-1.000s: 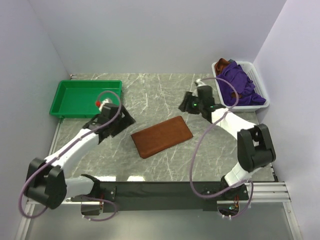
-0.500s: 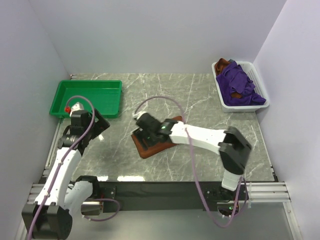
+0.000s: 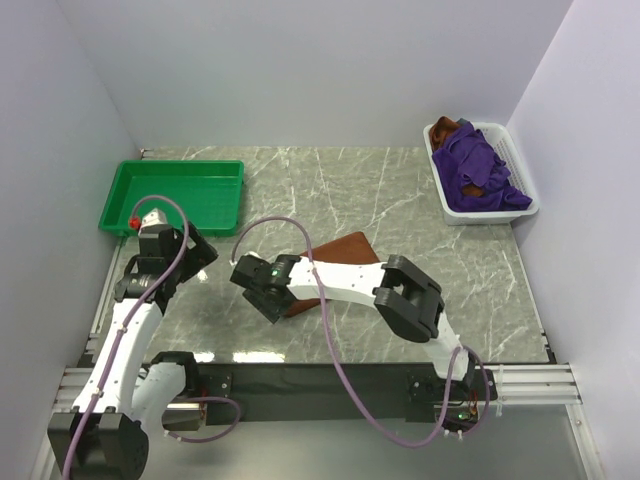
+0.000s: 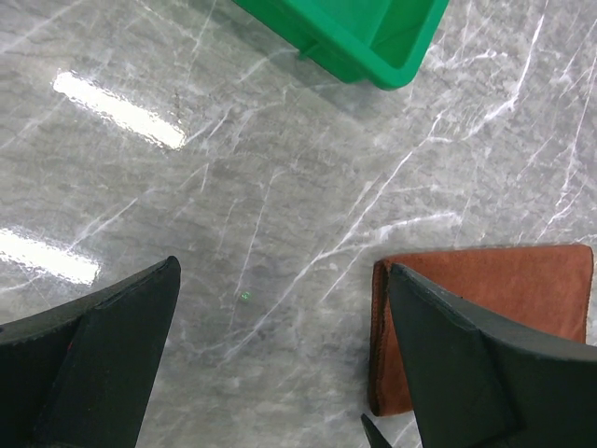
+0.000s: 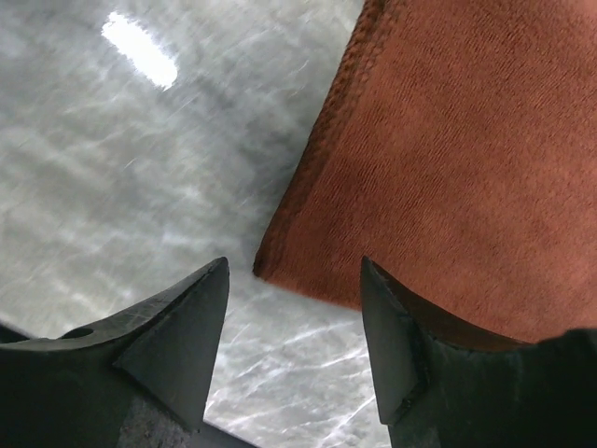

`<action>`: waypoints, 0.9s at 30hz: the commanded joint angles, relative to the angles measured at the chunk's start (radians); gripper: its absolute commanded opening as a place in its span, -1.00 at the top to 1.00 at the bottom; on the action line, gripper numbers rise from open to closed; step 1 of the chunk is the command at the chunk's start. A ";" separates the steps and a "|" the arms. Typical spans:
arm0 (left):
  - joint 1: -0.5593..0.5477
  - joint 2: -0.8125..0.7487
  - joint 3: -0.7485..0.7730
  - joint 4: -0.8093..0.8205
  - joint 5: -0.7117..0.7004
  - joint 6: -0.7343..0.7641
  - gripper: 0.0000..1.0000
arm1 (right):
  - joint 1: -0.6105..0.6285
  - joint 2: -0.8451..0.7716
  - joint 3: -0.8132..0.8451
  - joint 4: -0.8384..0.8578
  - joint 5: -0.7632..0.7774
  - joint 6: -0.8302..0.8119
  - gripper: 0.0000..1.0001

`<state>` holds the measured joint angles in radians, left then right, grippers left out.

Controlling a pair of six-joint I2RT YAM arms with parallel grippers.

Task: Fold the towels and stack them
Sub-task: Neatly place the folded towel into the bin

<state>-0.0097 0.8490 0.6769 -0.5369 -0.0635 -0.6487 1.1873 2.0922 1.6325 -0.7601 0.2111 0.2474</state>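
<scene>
The right gripper (image 5: 294, 269), jaws apart, straddles a corner of the folded rust-brown towel (image 5: 438, 168) at lower centre. The left gripper (image 4: 284, 271) gapes empty. The next move is likely to pinch that corner.

The top external camera is looking down from high above the near edge, taking in the whole table (image 3: 400, 190). Both wrist cameras are pointing steeply down, close to its surface, the right one nearest; all three are sharing the rust-brown towel (image 3: 345, 248)

No writing, label, brand or number can be read on anything here.
</scene>
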 commanded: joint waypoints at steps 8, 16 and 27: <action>0.008 -0.024 -0.008 0.043 0.040 0.014 -0.99 | 0.014 0.084 0.052 -0.028 0.056 -0.020 -0.17; 0.008 -0.008 -0.017 0.055 0.073 0.012 -0.99 | 0.015 0.144 0.020 -0.022 0.077 -0.008 0.33; 0.008 0.041 -0.109 0.147 0.323 -0.124 -0.99 | -0.048 -0.059 -0.134 0.206 -0.088 -0.020 1.00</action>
<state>-0.0048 0.8757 0.6109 -0.4614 0.1211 -0.6952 1.1683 2.0960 1.5490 -0.6571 0.2382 0.2256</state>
